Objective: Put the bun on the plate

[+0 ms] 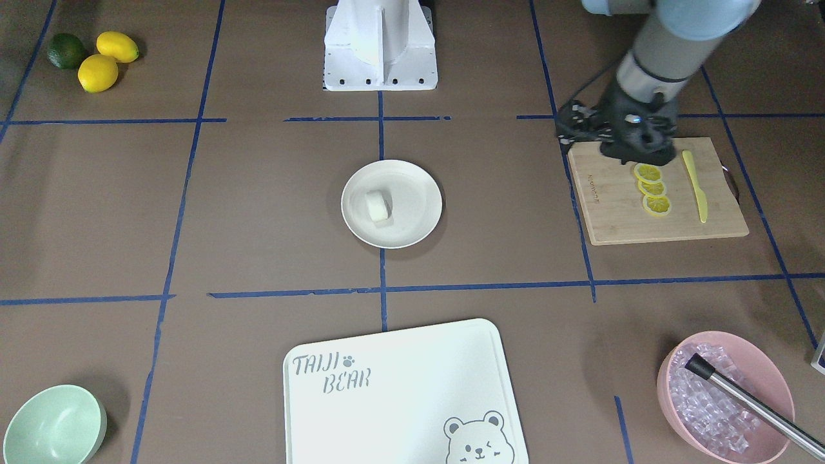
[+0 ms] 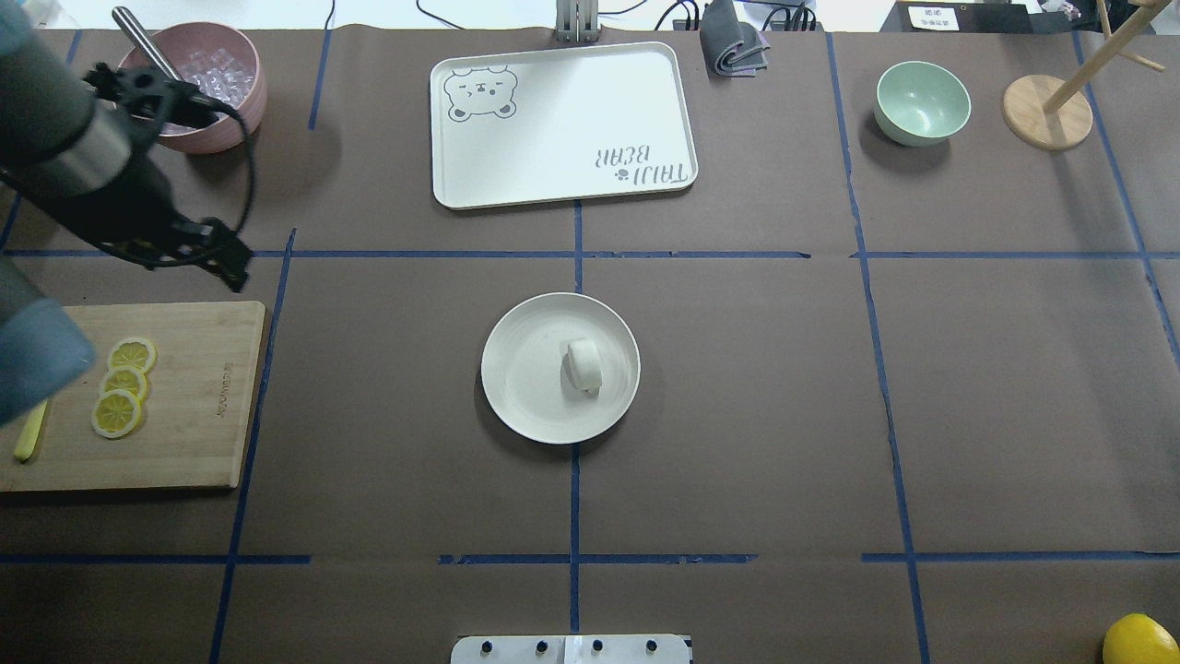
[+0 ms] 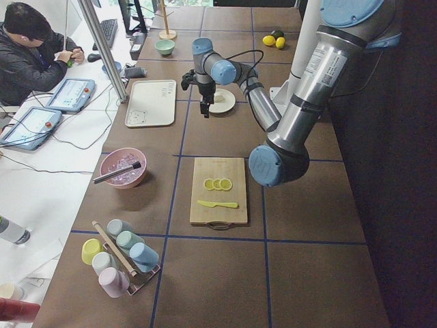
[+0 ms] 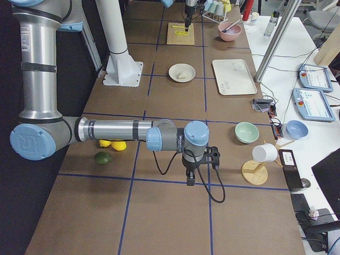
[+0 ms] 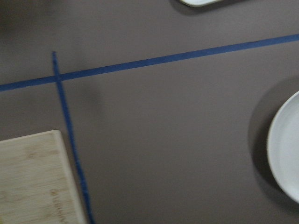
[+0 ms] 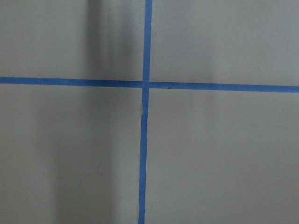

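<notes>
Looking mid-frame, you find the bun point(image 2: 584, 365) on the plate point(image 2: 521, 392), brown table point(image 2: 737, 415) gridded with blue tape point(image 2: 691, 254); left gripper point(image 3: 204, 111), right gripper point(image 4: 190, 179): spread or pressed, you cannot tell.

The plate point(image 2: 516, 397) sits mid-table, straight out from the robot's base, with the bun point(image 2: 584, 365) lying on it, a little to the robot's right of its centre. Beyond the plate, by the far edge, lies the tray point(image 2: 562, 138). On the robot's left is the cutting board point(image 2: 194, 406). It carries three overlapping lemon slices point(image 2: 123, 383), with a knife point(image 2: 29, 432) beside them toward the table's end. Past the board stands a bowl of ice point(image 2: 241, 120) with a rod point(image 2: 138, 37) leaning in it. Far right, an empty bowl point(image 2: 922, 103) stands beside a wooden stand point(image 2: 1046, 112).
</notes>
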